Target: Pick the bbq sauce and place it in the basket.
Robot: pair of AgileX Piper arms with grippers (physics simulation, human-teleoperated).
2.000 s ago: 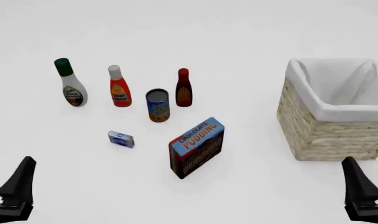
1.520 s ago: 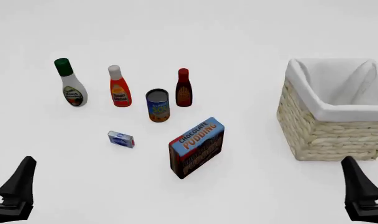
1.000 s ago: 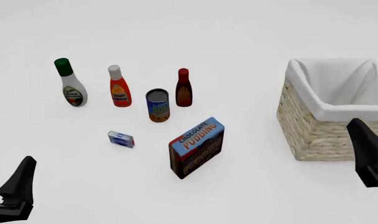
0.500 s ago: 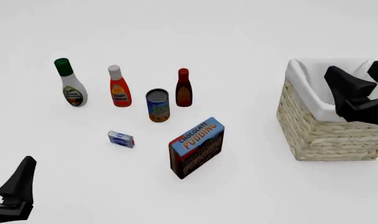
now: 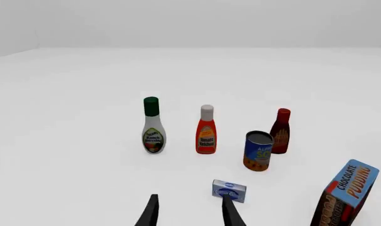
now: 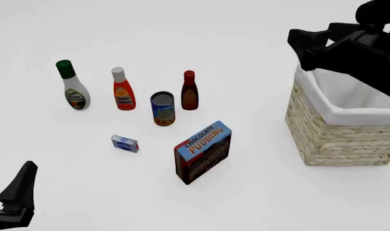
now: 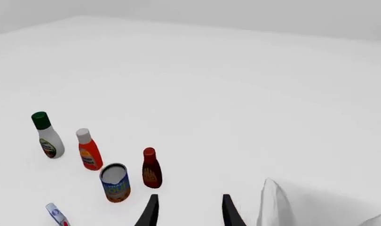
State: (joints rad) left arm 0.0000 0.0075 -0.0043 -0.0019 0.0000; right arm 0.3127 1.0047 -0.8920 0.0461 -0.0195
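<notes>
The bbq sauce (image 6: 189,91) is a dark reddish-brown bottle with a red cap, standing upright mid-table; it also shows in the wrist views as the bbq sauce (image 5: 280,133) (image 7: 151,169). The wicker basket (image 6: 336,139) with white lining stands at the right; a fold of the basket lining (image 7: 280,202) shows in the right wrist view. My right gripper (image 6: 298,45) hangs open, high above the basket's left rim, well right of the sauce. My left gripper (image 6: 8,169) stays low at the near left, open and holding nothing. Both pairs of fingers (image 5: 150,212) (image 7: 150,209) are spread apart.
Left of the sauce stand an orange-red bottle with white cap (image 6: 123,91) and a white bottle with green cap (image 6: 73,89). A blue can (image 6: 162,109) stands just in front of the sauce. A chocolate pudding box (image 6: 202,151) and a small blue packet (image 6: 125,143) lie nearer.
My right arm has risen from the near right corner and swung forward, now high over the basket's left rim. The left arm and all objects have not moved.
</notes>
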